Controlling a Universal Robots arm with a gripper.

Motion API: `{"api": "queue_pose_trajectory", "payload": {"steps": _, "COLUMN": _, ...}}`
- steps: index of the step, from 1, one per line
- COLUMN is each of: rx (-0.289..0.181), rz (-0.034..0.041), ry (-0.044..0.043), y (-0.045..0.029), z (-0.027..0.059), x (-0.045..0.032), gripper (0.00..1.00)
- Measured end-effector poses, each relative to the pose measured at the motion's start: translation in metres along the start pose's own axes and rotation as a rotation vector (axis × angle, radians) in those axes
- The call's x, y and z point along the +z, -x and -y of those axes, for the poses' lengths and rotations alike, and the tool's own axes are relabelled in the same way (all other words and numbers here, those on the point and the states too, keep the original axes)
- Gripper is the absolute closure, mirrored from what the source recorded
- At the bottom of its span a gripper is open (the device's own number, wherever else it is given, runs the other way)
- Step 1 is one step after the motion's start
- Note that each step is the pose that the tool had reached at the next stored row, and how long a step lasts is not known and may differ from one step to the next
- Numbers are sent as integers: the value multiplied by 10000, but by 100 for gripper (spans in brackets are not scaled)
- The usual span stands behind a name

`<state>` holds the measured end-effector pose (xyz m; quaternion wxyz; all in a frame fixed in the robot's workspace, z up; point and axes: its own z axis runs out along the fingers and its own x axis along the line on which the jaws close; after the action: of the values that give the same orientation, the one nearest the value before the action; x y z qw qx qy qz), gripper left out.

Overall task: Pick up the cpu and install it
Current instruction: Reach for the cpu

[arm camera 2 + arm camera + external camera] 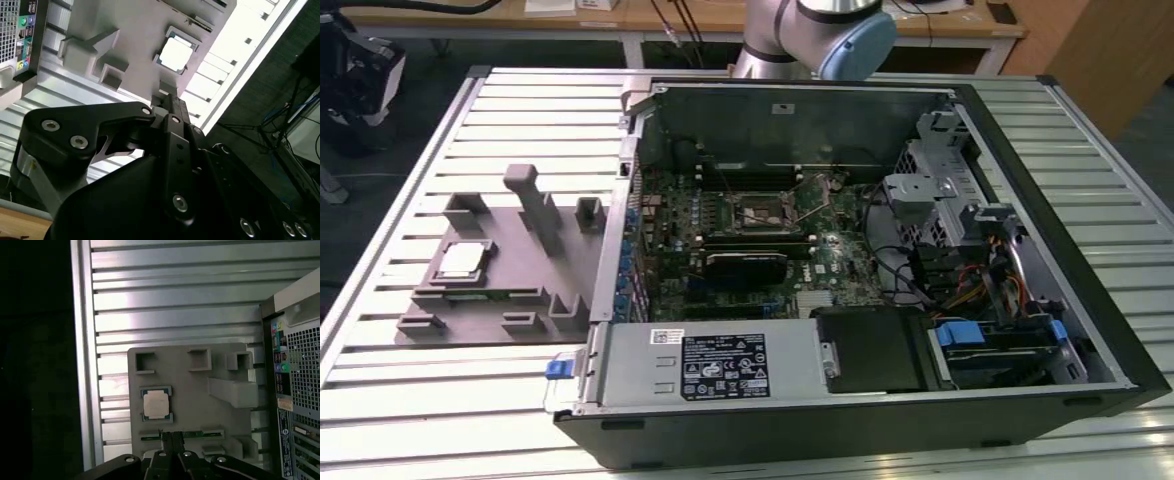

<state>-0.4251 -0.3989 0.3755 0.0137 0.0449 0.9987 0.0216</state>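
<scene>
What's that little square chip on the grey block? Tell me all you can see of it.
The cpu is a small flat square with a silvery metal top plate and thin pale rim. It lies flat, plate up, seated in the grey fixture beside the open computer case. Only the fixture touches it.

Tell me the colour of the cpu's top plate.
The cpu has a silvery-grey top plate with a thin pale rim; the first wrist view shows it best.

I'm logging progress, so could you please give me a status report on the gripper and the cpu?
Status: gripper shut, empty, apart from the cpu. The cpu lies flat in the grey fixture recess, untouched. Its top is uncovered.
</scene>
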Motion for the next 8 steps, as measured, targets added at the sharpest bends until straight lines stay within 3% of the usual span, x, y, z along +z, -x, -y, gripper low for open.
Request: {"api": "queue_pose_trajectory", "payload": {"steps": 8, "rx": 2, "rz": 1, "ry": 0, "y": -121, "z": 11, "x": 11, "gripper": 89}}
